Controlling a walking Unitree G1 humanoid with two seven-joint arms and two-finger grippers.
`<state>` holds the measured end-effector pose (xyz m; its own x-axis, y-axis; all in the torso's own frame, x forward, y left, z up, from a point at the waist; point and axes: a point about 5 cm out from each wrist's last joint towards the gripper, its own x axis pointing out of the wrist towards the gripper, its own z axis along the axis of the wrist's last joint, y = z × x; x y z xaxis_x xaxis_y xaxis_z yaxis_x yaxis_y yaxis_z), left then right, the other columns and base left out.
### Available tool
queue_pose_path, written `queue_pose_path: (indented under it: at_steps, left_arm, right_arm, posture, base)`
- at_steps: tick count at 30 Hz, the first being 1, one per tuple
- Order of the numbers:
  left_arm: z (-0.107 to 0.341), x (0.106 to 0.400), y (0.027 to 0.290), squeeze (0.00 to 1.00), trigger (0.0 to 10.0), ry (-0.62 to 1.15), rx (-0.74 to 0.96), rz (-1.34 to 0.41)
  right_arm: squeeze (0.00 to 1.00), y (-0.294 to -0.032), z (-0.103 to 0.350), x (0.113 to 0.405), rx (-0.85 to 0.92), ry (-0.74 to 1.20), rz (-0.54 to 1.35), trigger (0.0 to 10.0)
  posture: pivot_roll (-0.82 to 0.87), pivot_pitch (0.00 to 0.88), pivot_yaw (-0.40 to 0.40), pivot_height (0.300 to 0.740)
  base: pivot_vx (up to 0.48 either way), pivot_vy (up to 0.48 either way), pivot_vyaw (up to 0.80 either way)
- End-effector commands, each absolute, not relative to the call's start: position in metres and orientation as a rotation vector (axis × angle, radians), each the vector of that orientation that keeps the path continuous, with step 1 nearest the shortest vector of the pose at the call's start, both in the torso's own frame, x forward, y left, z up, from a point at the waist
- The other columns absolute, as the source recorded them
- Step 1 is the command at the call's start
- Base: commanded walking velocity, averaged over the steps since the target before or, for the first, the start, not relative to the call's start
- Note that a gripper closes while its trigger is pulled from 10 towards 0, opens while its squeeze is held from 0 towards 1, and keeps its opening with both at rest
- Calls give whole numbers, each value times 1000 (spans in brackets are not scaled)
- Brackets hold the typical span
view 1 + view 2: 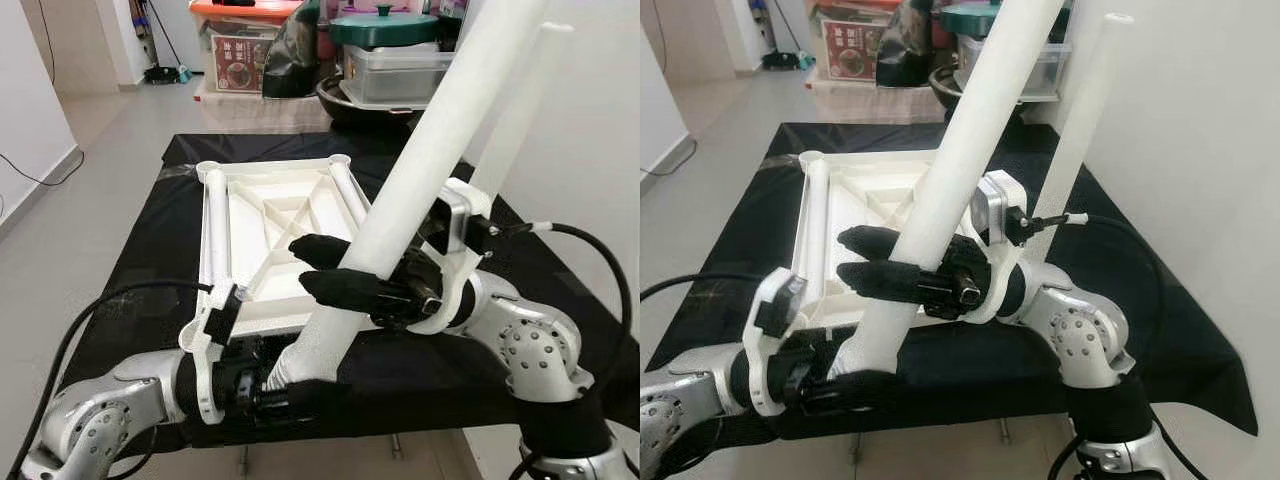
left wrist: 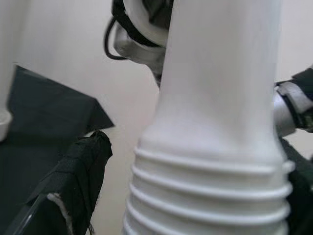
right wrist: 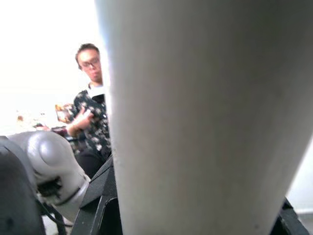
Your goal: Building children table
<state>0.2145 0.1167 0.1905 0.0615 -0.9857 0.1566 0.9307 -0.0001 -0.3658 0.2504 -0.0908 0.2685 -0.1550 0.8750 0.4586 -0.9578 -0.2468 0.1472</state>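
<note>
We grip 1 white table leg (image 1: pixel 420 170), left gripper (image 1: pixel 285 392) open around its threaded end, right gripper (image 1: pixel 345 270) pinching mid-shaft, above the upturned tabletop (image 1: pixel 270 235) with 1 leg (image 1: pixel 1085 130) apparently fitted upright, others left.

— What carries everything here?
— A worktop (image 1: pixel 150 260) draped in black cloth (image 1: pixel 750 230), standing on a pale tiled floor (image 1: pixel 110 130).
— And directly on it?
— A white plastic tabletop panel (image 1: pixel 275 235), lying upside down so its ribs face up, with round sockets at the far corners. Two white tubes (image 1: pixel 214 225) lie along its left and right edges.
— Anything else?
— A bare stretch of cloth at the right (image 1: pixel 1180 330).
</note>
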Motion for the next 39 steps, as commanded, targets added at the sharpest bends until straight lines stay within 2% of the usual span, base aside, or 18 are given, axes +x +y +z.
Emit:
queue_pose_path:
  at_steps: [1, 15, 16, 17, 18, 24, 34, 35, 36, 37, 39]
  left_arm:
    - [188, 212, 112, 0, 10000, 216, -423, -1554]
    - [194, 212, 103, 0, 10000, 223, -474, -1643]
    - [193, 210, 102, 0, 745, 233, -468, -1659]
    - [193, 210, 102, 0, 745, 233, -468, -1659]
    - [193, 209, 101, 0, 0, 241, -464, -1671]
    - [194, 202, 105, 0, 0, 250, -440, -1750]
    - [191, 199, 106, 0, 0, 265, -422, -1744]
    - [190, 200, 106, 0, 0, 269, -415, -1734]
    - [190, 200, 106, 0, 0, 269, -415, -1734]
    - [189, 200, 106, 0, 0, 271, -407, -1727]
    - [188, 200, 106, 0, 0, 271, -403, -1720]
  right_arm:
    - [0, -88, 280, 240, 563, -256, 1826, 0]
    - [0, -77, 275, 228, 596, -231, 1898, 0]
    - [0, -77, 275, 228, 595, -225, 1897, 0]
    - [0, -77, 275, 228, 595, -225, 1897, 0]
    - [0, -77, 274, 228, 595, -220, 1896, 0]
    - [0, -76, 270, 229, 582, -192, 1889, 0]
    - [0, -74, 268, 230, 565, -182, 1866, 0]
    - [0, -74, 267, 232, 545, -178, 1847, 8667]
    - [0, -74, 267, 232, 545, -178, 1847, 8667]
    - [0, -73, 266, 234, 519, -172, 1815, 10000]
    - [0, -73, 265, 235, 500, -168, 1797, 10000]
  posture:
    - [42, 0, -44, 740]
    - [32, 0, -36, 740]
    - [32, 0, -35, 740]
    - [32, 0, -35, 740]
    - [32, 0, -35, 740]
    - [35, 0, -37, 740]
    - [39, 0, -38, 740]
    - [39, 0, -38, 740]
    - [39, 0, -38, 740]
    - [39, 0, -38, 740]
    - [39, 0, -38, 740]
  base:
    - [0, 0, 0]
    - [0, 0, 0]
    - [0, 0, 0]
    - [0, 0, 0]
    - [0, 0, 0]
    - [0, 0, 0]
    - [0, 0, 0]
    - [0, 0, 0]
    - [0, 0, 0]
    - [0, 0, 0]
    - [0, 0, 0]
